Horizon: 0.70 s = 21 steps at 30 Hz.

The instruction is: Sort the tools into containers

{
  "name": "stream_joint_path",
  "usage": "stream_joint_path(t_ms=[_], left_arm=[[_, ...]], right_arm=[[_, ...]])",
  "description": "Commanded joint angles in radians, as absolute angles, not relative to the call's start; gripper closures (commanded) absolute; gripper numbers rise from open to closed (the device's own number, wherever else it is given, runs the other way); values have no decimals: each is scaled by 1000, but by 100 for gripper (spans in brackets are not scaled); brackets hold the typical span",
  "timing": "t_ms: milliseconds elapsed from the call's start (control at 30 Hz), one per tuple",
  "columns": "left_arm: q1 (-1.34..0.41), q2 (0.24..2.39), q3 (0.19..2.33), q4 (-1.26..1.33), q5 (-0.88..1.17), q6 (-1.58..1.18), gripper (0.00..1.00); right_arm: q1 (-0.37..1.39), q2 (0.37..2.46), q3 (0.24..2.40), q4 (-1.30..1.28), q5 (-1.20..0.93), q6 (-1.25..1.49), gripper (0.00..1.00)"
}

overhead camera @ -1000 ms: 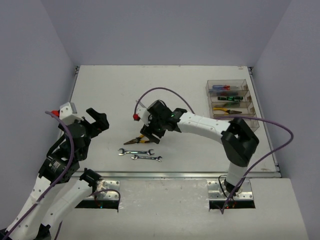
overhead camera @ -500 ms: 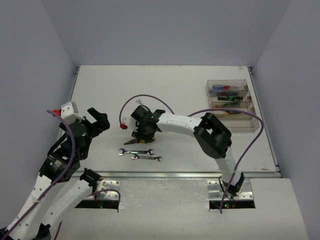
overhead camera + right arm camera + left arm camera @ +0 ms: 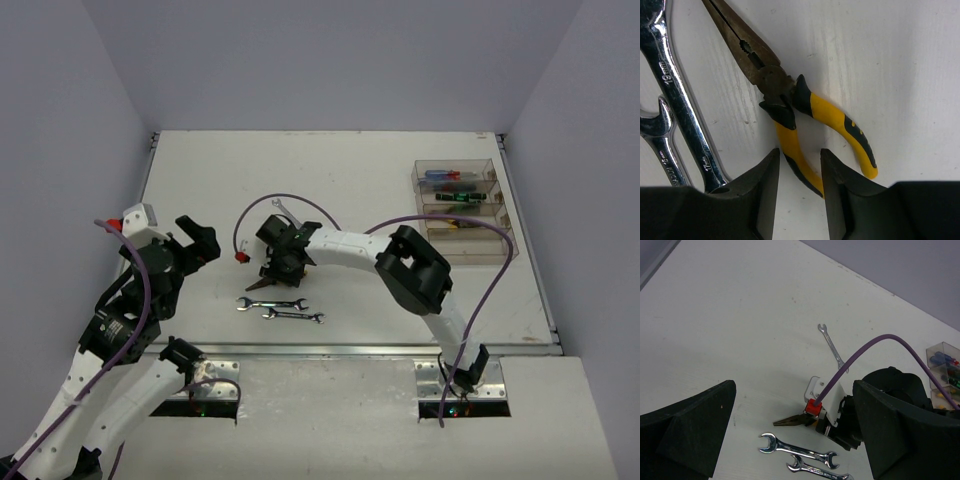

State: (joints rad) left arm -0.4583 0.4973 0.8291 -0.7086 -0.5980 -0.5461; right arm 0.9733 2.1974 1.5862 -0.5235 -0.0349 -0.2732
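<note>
Top view: we log the right gripper [image 3: 285, 268] low over the pliers [image 3: 264, 285] left of centre, bins [image 3: 465, 210] well apart to the right. Left wrist view: left gripper [image 3: 794, 385] spread wide, empty. Right wrist view: fingers [image 3: 765, 190] slightly parted astride one yellow handle, wrench [image 3: 682, 120] just beside; we would close squarely, clear of the wrench.

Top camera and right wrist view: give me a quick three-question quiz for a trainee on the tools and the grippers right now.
1. How many wrenches lie loose on the table?
2. True or false: the left gripper is shut on a tool.
3. The right gripper straddles: A) one handle of the pliers; B) both handles; C) a wrench.
Key: 1 three; 2 false; 3 A.
</note>
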Motion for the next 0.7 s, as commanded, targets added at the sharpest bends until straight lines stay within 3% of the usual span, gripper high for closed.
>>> stream_joint_path(t_ms=[0,200,267,400,667], left_arm=[[-448,494,838,-680,-592,-529,0],[-448,488,838,-680,-594,-529,0],[-448,488,838,-680,-594,-529,0],[-448,485,838,-681,-597,-531,0],[-448,481,838,-683,-599,-532,0]], right_arm=[[978,2213,1596,-513,-56,-273,62],[978,2255,1601,-506,-39,-287,63],[978,2271,1611,-499,-22,-297,71],[973,2272,1626,-492,-3,-292,97],[869,2004,1476,-289,-127,-99,100]])
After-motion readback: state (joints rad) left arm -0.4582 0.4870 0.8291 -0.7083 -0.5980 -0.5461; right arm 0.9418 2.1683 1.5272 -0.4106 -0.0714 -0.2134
